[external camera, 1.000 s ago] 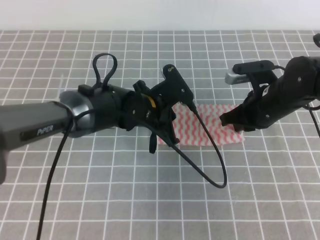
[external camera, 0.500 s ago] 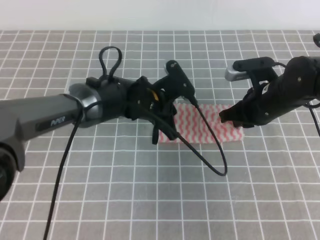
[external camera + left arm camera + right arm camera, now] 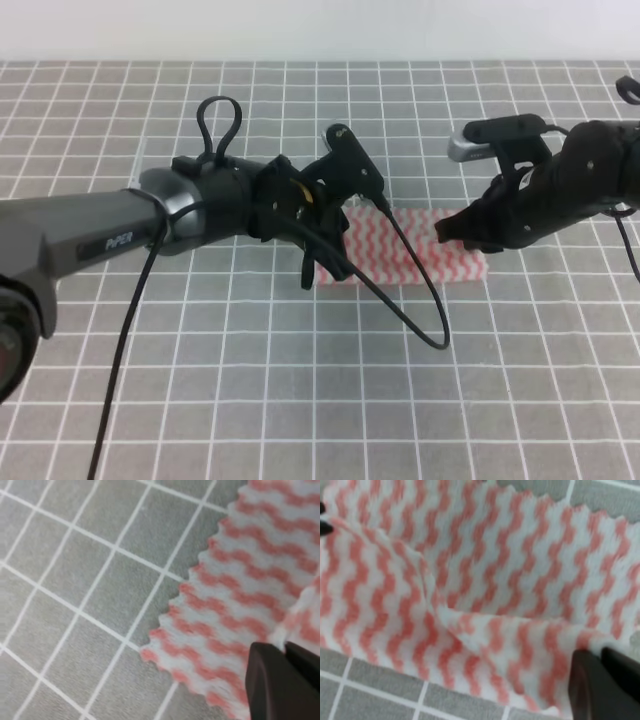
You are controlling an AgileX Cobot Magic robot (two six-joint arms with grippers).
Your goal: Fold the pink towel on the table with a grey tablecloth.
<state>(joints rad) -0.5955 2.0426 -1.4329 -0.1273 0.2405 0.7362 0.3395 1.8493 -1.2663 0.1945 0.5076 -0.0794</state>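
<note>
From the exterior high view, the pink towel (image 3: pixel 405 255) lies flat near the middle of the table with a grey tablecloth (image 3: pixel 200 390), stretched as a low band between the two arms; the left gripper (image 3: pixel 325 262) bears down on its left end and the right gripper (image 3: pixel 452 230) sits over its right end, each set of fingers drawn together at the cloth's edge, though from here the exact grip is hard to make out. A black cable (image 3: pixel 410 300) loops from the left arm across the towel's front. The tablecloth is a matte grey weave ruled with thin white lines into squares. In the left wrist view, the towel (image 3: pixel 240 595) fills the upper right, its pink-and-white zigzag stripes soft and fuzzy, its border scalloped; the dark fingers (image 3: pixel 280 680) stand nearly shut with a raised fold of the cloth pinched between them. In the right wrist view, the towel (image 3: pixel 470 580) covers almost the whole frame, a rumpled ridge running across it, and the dark fingers (image 3: pixel 602 680) at the lower right are closed on a lifted edge of the fabric.
</note>
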